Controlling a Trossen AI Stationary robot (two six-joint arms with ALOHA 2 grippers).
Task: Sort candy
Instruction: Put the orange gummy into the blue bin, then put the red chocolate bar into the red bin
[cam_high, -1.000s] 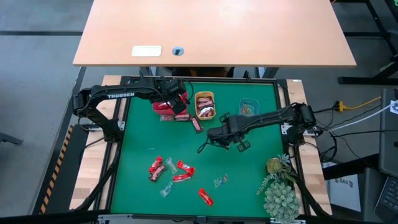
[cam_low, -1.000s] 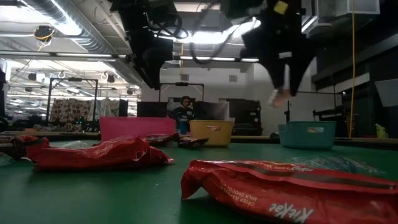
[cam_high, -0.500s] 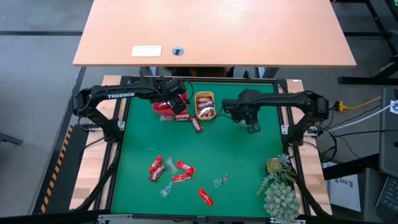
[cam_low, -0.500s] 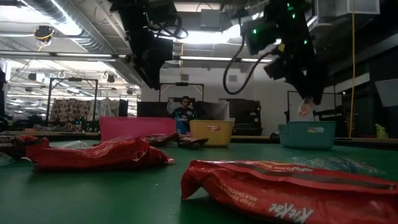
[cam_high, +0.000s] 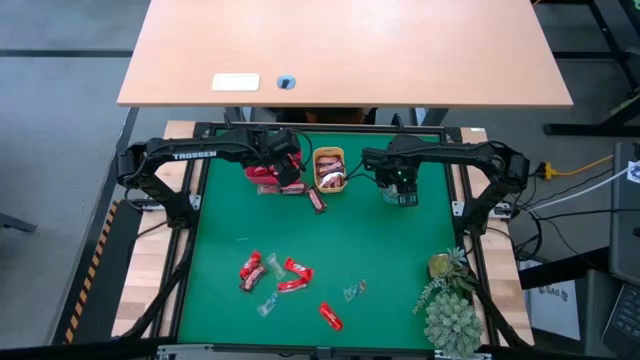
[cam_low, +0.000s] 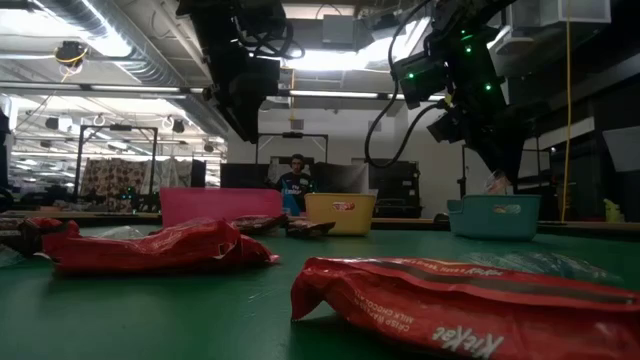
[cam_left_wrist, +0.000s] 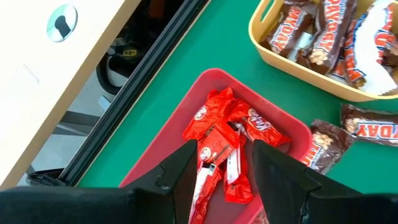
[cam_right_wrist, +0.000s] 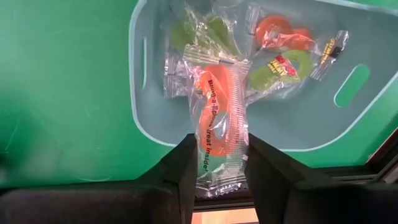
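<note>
- Movement was seen in the right gripper alone: a second earlier it was over the middle of the green mat, and it was now found above the teal tray.
- A clear-wrapped orange ring candy was clamped between its fingers, hanging over the tray's other clear sweets.
- The left gripper was unchanged, held partly open and empty over the red tray of red candies.
- Loose candies were left on the mat's near side.
</note>
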